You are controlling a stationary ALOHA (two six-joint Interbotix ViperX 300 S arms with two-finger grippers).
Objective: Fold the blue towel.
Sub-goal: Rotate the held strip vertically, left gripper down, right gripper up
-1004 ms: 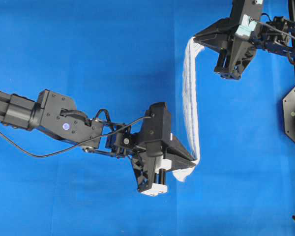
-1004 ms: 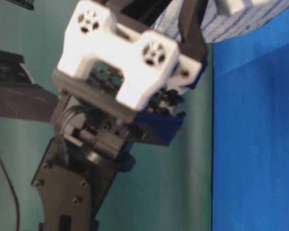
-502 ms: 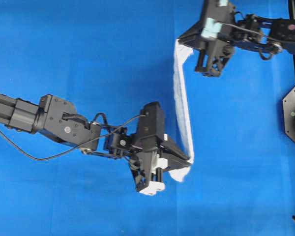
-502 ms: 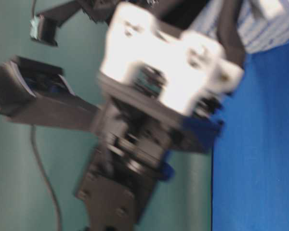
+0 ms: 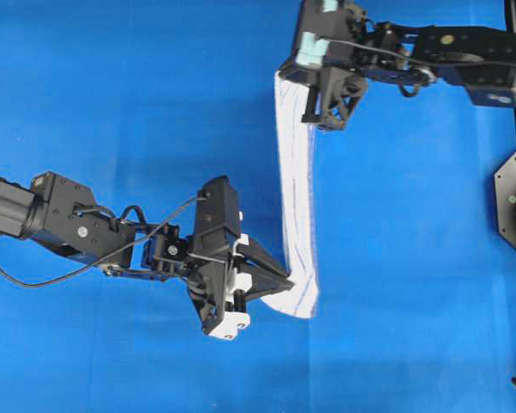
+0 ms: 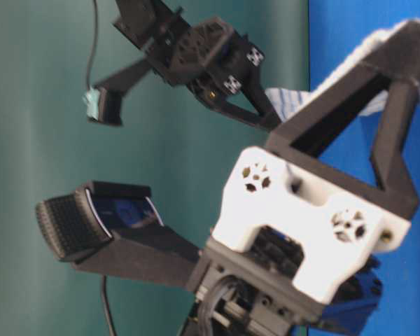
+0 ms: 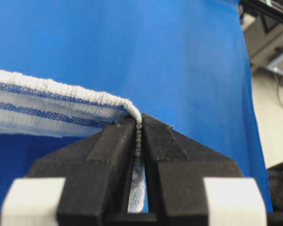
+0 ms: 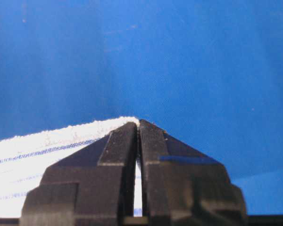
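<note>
Overhead view: blue towel [image 5: 297,215] hangs stretched as a narrow band above the blue table cover [image 5: 112,86], 1 corner pinched in each clamped claw, left gripper [image 5: 285,282] and right gripper [image 5: 285,76].

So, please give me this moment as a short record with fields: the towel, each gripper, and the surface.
towel: blue towel, white with blue stripes, stretched as a long band between both grippers
left gripper: shut on one towel end
right gripper: shut on the other end
surface: blue table covering
fold: not yet laid down
</note>
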